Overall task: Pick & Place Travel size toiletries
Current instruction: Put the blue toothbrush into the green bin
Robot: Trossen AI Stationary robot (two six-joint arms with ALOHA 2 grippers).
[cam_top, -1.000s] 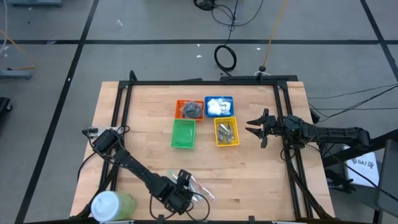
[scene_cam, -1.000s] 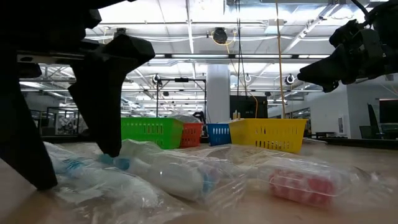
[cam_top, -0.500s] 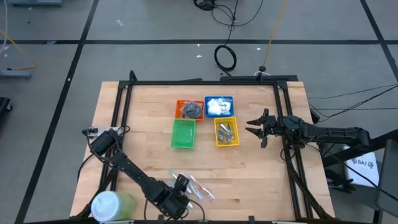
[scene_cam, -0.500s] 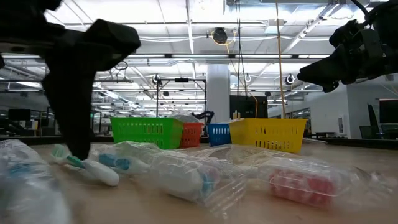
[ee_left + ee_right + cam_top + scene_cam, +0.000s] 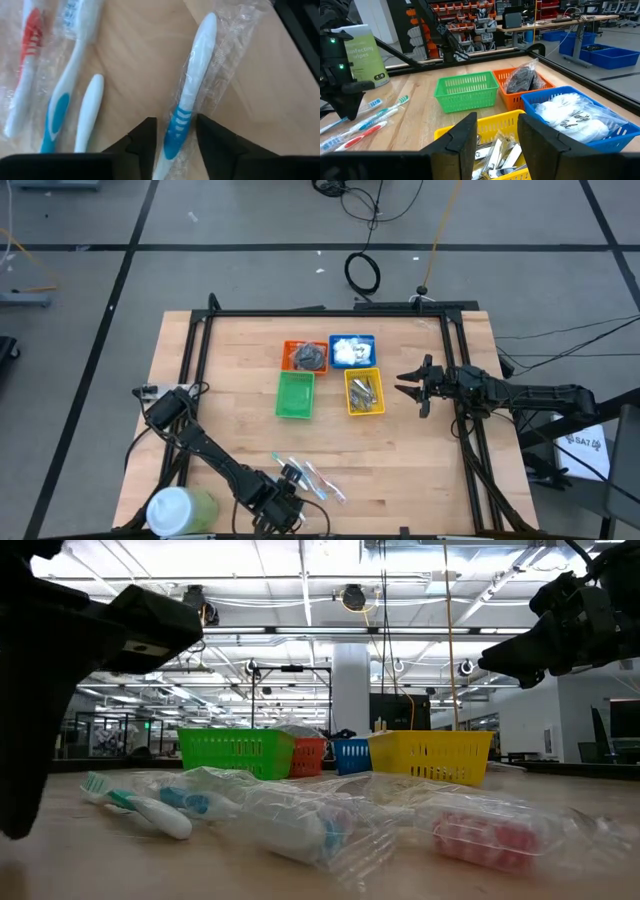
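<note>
Several slim toothbrushes in clear wrappers [image 5: 312, 480] lie flat near the table's near edge, and they also show in the low view [image 5: 300, 820]. My left gripper [image 5: 289, 483] points steeply down at their left end. In the left wrist view its fingers [image 5: 176, 121] stand narrowly apart on either side of one wrapped blue-and-white toothbrush [image 5: 192, 85], which lies on the wood. A red one [image 5: 27, 60] and a blue one [image 5: 65, 85] lie beside it. My right gripper [image 5: 412, 385] waits open, level, above the table's right side. My left gripper comes from above, with one finger [image 5: 145, 142] and the other [image 5: 215, 142] on either side of the toothbrush's blue-striped handle [image 5: 176, 131], across its length. I cannot tell whether the fingers touch the wrapper. The toothbrush lies flat on the table.
Four small baskets stand mid-table: green [image 5: 295, 395], orange [image 5: 306, 356] with dark discs, blue [image 5: 352, 350] with white packets, yellow [image 5: 364, 391] with metal clippers. A big white-and-green tub [image 5: 180, 508] stands at the near left corner. Black frame rails [image 5: 462, 430] border the table.
My left gripper has gone toward the table's near edge and has turned a little. In the low view its fingers have passed from among the wrappers partly out of the picture's left side.
</note>
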